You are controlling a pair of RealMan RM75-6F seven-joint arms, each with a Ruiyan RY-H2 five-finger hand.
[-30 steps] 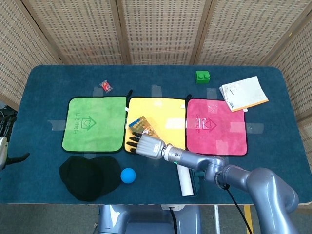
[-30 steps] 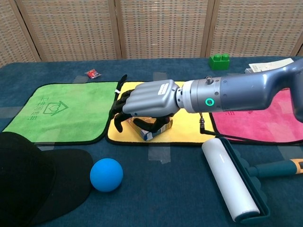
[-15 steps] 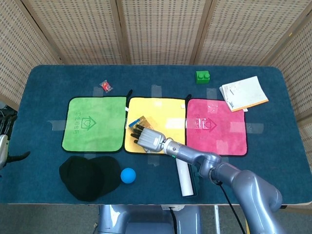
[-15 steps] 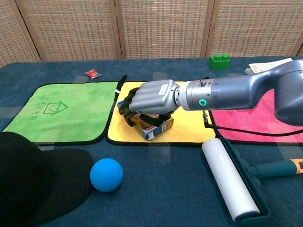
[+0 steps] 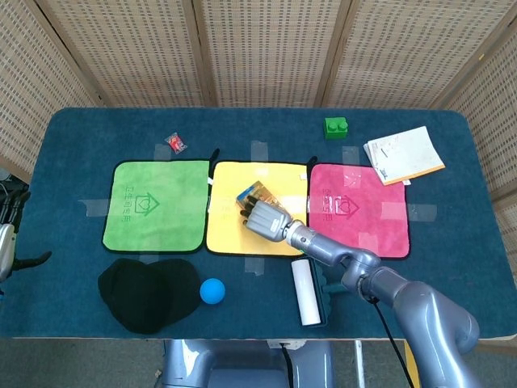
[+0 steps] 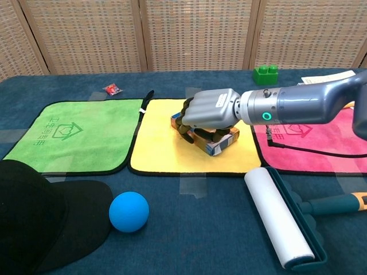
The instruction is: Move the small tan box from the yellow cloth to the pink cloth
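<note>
My right hand [image 6: 210, 110] [image 5: 265, 217] grips the small tan box [image 6: 213, 141] [image 5: 253, 194] from above, its fingers wrapped around it. Hand and box hang over the right half of the yellow cloth [image 6: 157, 143] [image 5: 230, 222], the box tilted and lifted a little off the fabric. The pink cloth [image 6: 321, 146] [image 5: 359, 208] lies directly to the right, its near edge a short way from the box. Only a sliver of my left hand [image 5: 5, 246] shows at the left edge of the head view, with a dark finger pointing right.
A lint roller [image 6: 278, 215] [image 5: 305, 291] lies in front of the pink cloth. A green cloth [image 6: 71, 137], black cap [image 6: 34, 212] and blue ball [image 6: 129, 211] sit to the left. At the back are a green brick [image 6: 265, 74], a notepad [image 5: 404, 153] and a small red wrapper [image 6: 112, 89].
My right hand closed on the box at the yellow cloth's front left, lifted it, and carried it rightward toward the pink cloth.
</note>
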